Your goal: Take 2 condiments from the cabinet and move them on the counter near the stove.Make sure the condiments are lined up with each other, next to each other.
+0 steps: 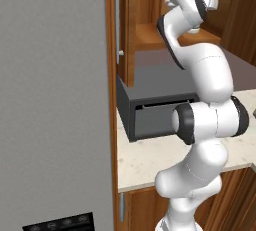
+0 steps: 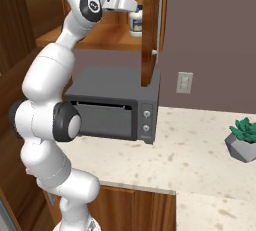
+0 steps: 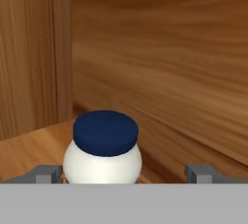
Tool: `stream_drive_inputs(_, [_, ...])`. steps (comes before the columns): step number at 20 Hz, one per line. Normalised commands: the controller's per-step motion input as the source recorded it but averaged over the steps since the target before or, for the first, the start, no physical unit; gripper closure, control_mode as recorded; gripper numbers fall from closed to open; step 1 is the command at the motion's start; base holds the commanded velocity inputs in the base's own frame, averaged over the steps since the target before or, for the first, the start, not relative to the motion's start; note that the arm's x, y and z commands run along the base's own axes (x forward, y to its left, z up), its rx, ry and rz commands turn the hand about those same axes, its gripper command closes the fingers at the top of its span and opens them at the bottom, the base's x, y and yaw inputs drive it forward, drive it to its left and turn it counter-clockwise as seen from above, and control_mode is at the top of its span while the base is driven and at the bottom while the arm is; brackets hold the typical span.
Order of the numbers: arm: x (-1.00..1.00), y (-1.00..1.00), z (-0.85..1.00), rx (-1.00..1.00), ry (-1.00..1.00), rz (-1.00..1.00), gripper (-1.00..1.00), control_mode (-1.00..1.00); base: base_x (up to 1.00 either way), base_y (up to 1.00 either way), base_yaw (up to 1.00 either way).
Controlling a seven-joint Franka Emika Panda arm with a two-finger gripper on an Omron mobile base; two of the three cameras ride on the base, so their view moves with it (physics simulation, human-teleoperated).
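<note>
Wooden cabinet (image 3: 160, 63), white jar (image 3: 103, 159), dark blue lid

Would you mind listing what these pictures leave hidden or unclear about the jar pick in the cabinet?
- White jar: its lower body is cut off at the bottom of the hand view; in the right base view the cabinet door covers its right side.
- Jar label: too small to read in the right base view.
- Gripper: how far its open fingers are from the jar cannot be told.
</note>
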Motion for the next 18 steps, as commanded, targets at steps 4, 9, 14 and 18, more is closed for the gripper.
stream_drive_inputs(4, [0.23,-0.23,0.0,0.0,0.0,-0.06,-1.0,-1.0,0.0,0.0,0.0])
stream_drive_inputs(9, [0.3,-0.02,0.0,0.02,0.0,-0.04,-1.0,-1.0,0.0,0.0,0.0])
stream_drive_inputs(14, [0.33,0.0,0.0,0.04,0.0,-0.02,-1.0,-1.0,0.0,0.0,0.0])
stream_drive_inputs(18, [0.24,0.0,0.0,0.04,0.0,-0.02,-1.0,-1.0,0.0,0.0,0.0])
